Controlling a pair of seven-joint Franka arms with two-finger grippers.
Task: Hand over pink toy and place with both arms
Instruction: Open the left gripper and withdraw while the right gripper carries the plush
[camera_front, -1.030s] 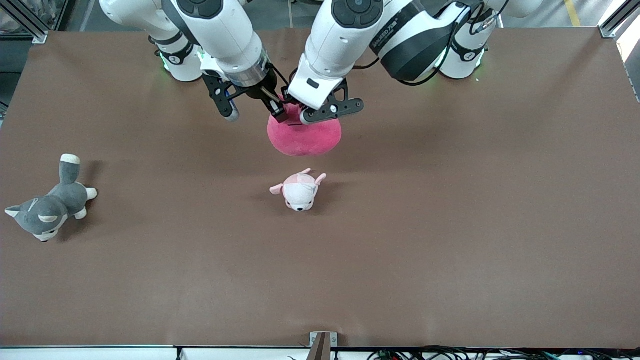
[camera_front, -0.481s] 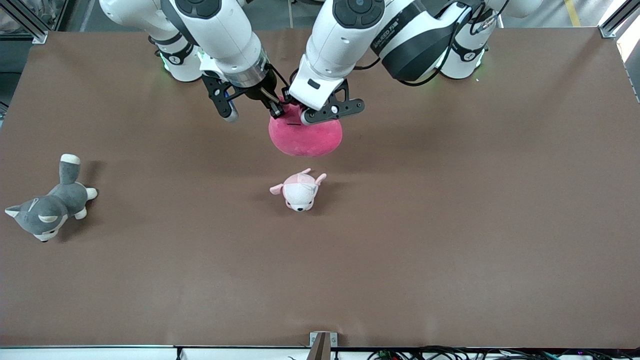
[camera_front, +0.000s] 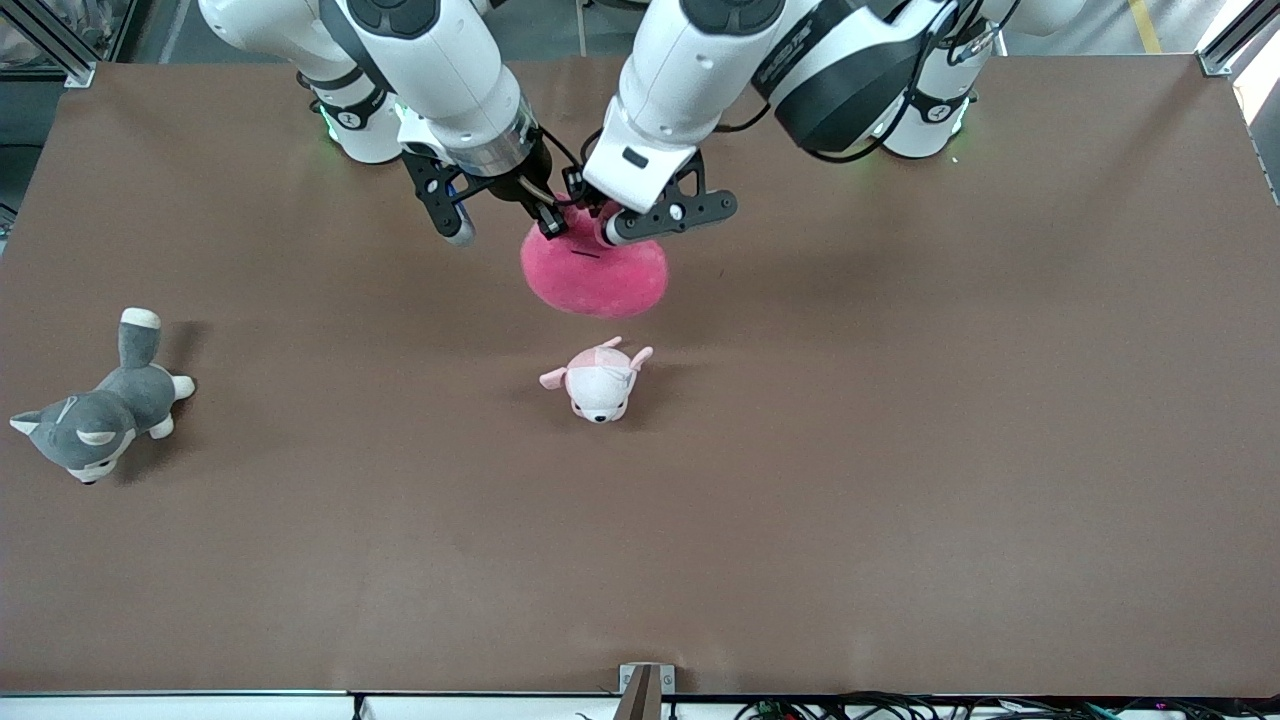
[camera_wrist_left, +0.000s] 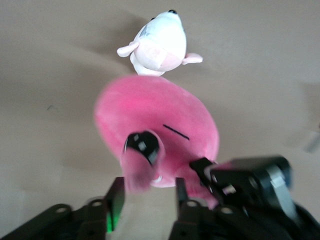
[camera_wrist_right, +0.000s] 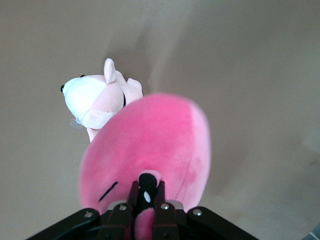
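mid-handover, seen from the high front camera and both wrists. the pink toy (camera_front: 594, 276) hangs in the upper centre of the front view, clear of the brown table (camera_front: 900, 450), with both arms meeting at its top edge. the right gripper (camera_front: 548, 222), coming in from the upper left of that view, is clamped narrow on a pinch of the toy's plush; the right wrist view shows its fingers (camera_wrist_right: 146, 196) pressed together with pink fabric bunched between them and the toy's body (camera_wrist_right: 150, 150) hanging below. the left gripper (camera_front: 612, 222), coming in from the upper right, stands parted: in the left wrist view its fingers (camera_wrist_left: 116, 200) sit on either side of a pink nub of the toy (camera_wrist_left: 155, 135), with a gap showing, so the nub looks released rather than held. judged from this, the transfer to the right arm is effectively made; what remains is for the left arm to draw clear and for the right arm to set the toy down. the pale puppy plush (camera_front: 598, 380) lies on the table just below the toy in the front view; the grey husky plush (camera_front: 95, 415) lies at the lower left.
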